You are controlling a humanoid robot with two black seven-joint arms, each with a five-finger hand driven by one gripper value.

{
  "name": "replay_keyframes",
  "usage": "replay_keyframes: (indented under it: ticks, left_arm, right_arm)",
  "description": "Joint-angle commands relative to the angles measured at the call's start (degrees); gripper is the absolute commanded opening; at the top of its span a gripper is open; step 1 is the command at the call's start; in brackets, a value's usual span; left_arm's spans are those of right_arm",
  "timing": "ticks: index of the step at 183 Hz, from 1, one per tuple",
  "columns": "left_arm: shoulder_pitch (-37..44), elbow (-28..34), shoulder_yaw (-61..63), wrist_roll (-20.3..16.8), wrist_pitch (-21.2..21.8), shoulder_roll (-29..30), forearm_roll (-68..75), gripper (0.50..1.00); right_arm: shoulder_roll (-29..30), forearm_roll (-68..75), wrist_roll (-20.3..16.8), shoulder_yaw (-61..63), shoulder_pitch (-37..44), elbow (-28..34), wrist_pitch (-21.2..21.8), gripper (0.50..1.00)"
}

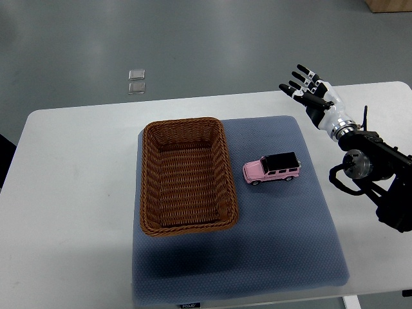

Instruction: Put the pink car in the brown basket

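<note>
1. pink car (271,169) has not been picked up; judging by that, the task is at its reaching step.
2. brown basket (185,176) sits on the left half of the blue mat (257,257) on the white bench (71,193), with nothing in it.
3. the car rests on its wheels on the mat just right of the basket, apart from its rim.
4. right robot hand (312,90) hovers up and right of the car, fingers spread wide, holding nothing.
5. next, the hand likely needs to drop toward the car, close around its body, then carry it left over the rim.
</note>
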Motion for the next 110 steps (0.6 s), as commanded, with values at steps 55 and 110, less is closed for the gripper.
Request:
replay_keyframes:
  ticks: [55, 110]
  left_arm:
    - [-0.08, 0.00, -0.02, 0.00, 0.03, 0.00, 0.00, 1.000]
    - [-0.08, 0.00, 0.07, 0.00, 0.03, 0.00, -0.09, 1.000]
  right_arm:
    - [-0.64, -2.11, -0.09, -0.18, 0.40, 0.18, 0.22, 0.913]
    - [-1.52, -16.00, 0.00, -0.88, 0.57, 0.79, 3.91, 0.913]
